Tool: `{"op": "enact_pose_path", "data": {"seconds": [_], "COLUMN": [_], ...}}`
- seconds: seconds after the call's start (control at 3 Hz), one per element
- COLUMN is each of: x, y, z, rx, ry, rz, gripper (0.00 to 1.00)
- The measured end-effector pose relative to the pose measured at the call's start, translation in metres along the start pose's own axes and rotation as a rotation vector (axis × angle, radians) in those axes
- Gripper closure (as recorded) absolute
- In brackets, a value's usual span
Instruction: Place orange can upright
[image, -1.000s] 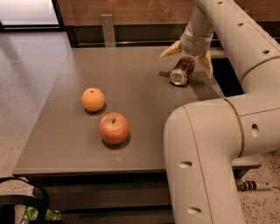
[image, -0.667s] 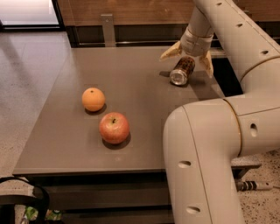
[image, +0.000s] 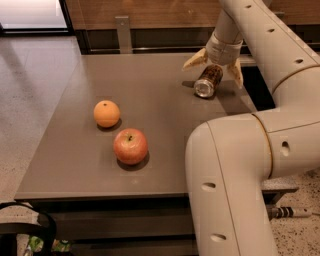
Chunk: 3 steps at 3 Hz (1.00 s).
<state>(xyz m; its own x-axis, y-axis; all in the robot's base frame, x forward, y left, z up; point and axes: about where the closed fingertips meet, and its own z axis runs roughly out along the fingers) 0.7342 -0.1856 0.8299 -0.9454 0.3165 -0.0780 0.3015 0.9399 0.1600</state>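
Grey counter (image: 150, 95), left to right: a round orange fruit (image: 106, 113); a red apple (image: 130, 146) just in front of it; the orange can (image: 208, 81) at the far right, lying on its side, silver end facing forward. The pincer (image: 215, 69) stands over the can, fingers (image: 195, 60) spread on either side.

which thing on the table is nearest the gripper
The orange can, lying on its side between the gripper's open fingers at far right; the orange and apple sit well left.

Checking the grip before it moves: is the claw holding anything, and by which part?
Nothing is gripped: the open claw straddles the tipped-over can on the table.
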Motion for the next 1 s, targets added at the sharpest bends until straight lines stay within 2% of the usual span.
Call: {"op": "enact_pose_path", "data": {"seconds": [0.33, 0.67, 1.0], "x": [-0.0008, -0.0016, -0.0067], "y": [0.0016, 0.0034, 0.0060], "z": [0.0036, 0.0042, 0.0078], "rx": [0.000, 0.002, -0.006], "ry": [0.004, 0.004, -0.011], "rz": [-0.007, -0.013, -0.013], "gripper": [0.00, 0.18, 0.41]}}
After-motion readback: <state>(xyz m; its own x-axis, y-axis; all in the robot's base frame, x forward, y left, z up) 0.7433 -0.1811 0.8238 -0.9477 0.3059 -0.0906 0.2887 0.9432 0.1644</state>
